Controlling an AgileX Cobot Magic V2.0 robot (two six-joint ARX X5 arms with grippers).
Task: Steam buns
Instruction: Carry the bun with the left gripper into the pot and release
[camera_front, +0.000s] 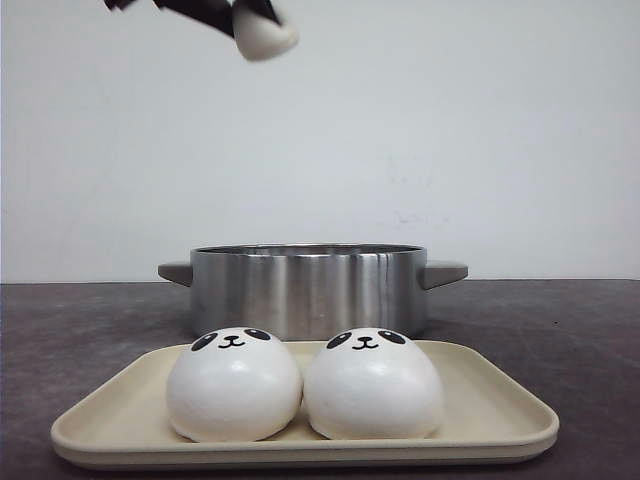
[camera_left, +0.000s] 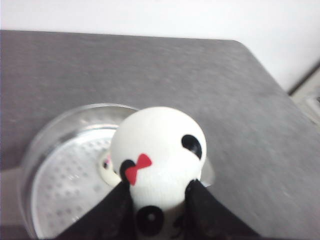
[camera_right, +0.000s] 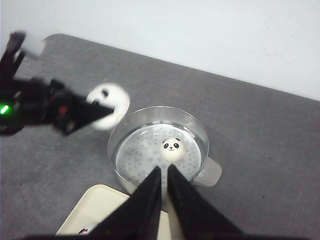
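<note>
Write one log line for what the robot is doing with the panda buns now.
left gripper: holds bun above pot | right gripper: empty, shut | pot: one bun | tray: two buns

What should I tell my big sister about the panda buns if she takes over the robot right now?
Left gripper: shut on a bun with a red bow, held high above the steel pot.
Right gripper: fingers nearly together, nothing between them, high over the pot.
Done: one bun already lies on the pot's perforated steamer plate.
Left: lower and release the held bun into the pot, then move the two buns on the beige tray, the left one and the right one, in front of the pot.
</note>
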